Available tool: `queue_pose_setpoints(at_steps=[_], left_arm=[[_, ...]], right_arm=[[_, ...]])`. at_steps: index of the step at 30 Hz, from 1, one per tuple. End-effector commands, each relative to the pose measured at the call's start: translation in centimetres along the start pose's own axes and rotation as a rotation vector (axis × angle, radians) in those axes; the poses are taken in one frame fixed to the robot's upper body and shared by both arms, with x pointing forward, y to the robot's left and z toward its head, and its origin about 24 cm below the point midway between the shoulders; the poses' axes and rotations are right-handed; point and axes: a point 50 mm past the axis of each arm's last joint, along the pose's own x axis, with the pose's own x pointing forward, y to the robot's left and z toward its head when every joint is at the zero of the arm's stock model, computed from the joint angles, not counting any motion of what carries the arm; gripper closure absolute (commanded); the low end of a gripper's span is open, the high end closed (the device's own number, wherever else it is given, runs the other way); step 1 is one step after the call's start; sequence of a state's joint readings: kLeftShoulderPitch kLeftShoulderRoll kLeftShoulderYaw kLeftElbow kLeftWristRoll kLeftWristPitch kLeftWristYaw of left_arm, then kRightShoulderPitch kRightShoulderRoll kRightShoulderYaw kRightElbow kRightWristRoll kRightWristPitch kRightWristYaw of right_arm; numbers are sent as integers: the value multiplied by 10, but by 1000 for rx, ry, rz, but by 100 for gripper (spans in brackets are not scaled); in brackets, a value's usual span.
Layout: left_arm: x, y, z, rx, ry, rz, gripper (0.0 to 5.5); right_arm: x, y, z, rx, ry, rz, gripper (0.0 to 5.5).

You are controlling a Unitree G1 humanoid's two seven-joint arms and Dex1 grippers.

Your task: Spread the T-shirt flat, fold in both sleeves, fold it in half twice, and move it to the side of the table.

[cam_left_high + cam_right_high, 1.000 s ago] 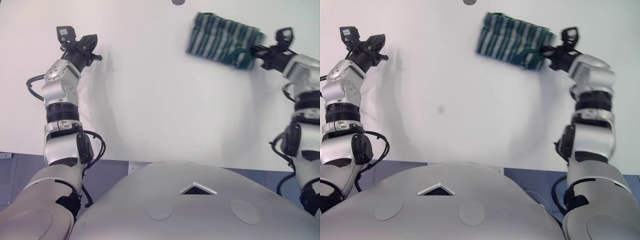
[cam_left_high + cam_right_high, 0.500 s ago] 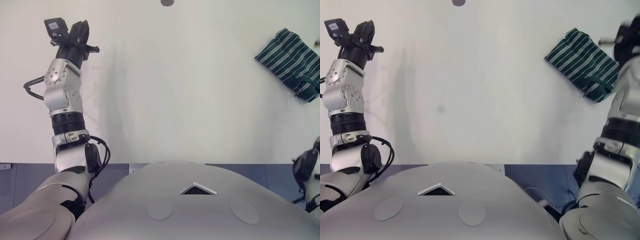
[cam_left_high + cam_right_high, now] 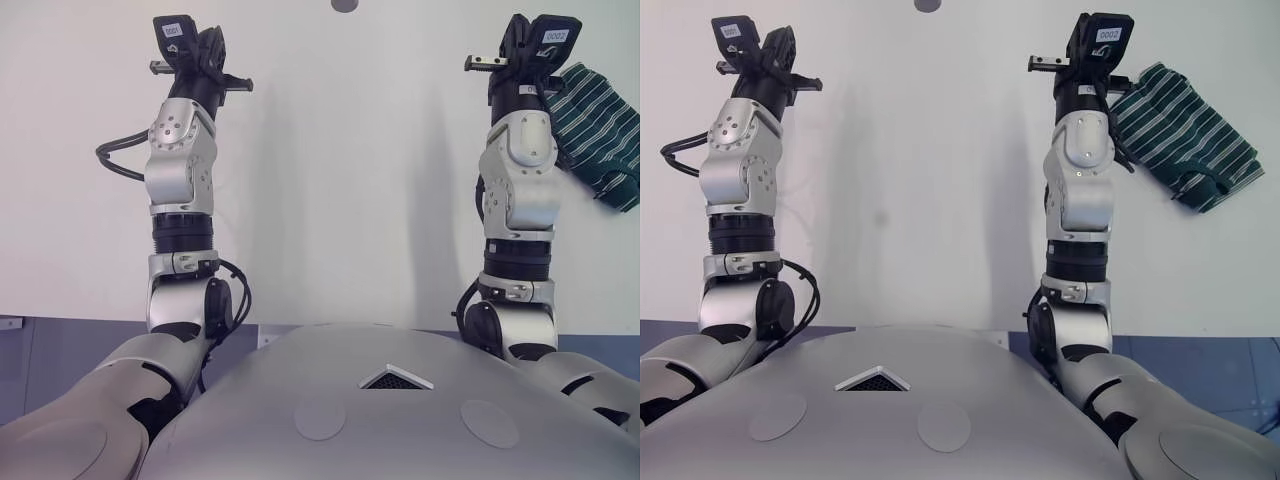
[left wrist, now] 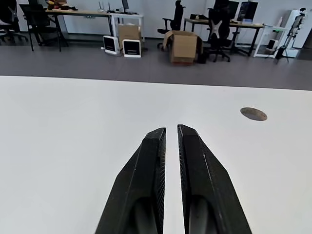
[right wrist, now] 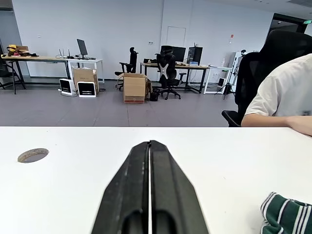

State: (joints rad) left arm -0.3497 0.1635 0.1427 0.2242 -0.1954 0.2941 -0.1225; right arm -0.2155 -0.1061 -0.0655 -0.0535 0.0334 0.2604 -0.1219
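Note:
The T-shirt (image 3: 600, 118), dark green with white stripes, lies folded into a small bundle at the right side of the white table (image 3: 340, 200); a corner of it appears in the right wrist view (image 5: 288, 215). My right gripper (image 3: 519, 48) is held up just left of the bundle, apart from it, shut and holding nothing (image 5: 149, 144). My left gripper (image 3: 207, 55) is raised over the table's left part, its black fingers (image 4: 155, 146) almost touching with nothing between them (image 4: 170, 129).
A small round hole (image 3: 344, 5) is cut through the table at the far middle, also seen from the left wrist. The table's near edge (image 3: 300, 322) runs just ahead of me. Office desks and chairs stand beyond the far edge.
The right gripper dragged the T-shirt to the right, let it go there and drew back to a raised pose beside it. The left arm shifted inward and stands more upright.

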Motion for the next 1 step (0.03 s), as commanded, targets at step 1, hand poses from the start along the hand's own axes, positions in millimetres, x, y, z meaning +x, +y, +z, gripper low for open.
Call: queue_pose_setpoints(at_steps=[1], left_arm=[[3,-2,-2,32,35,-34,521]], right_arm=[[-10,-4,-7,-30,21,-34,550]])
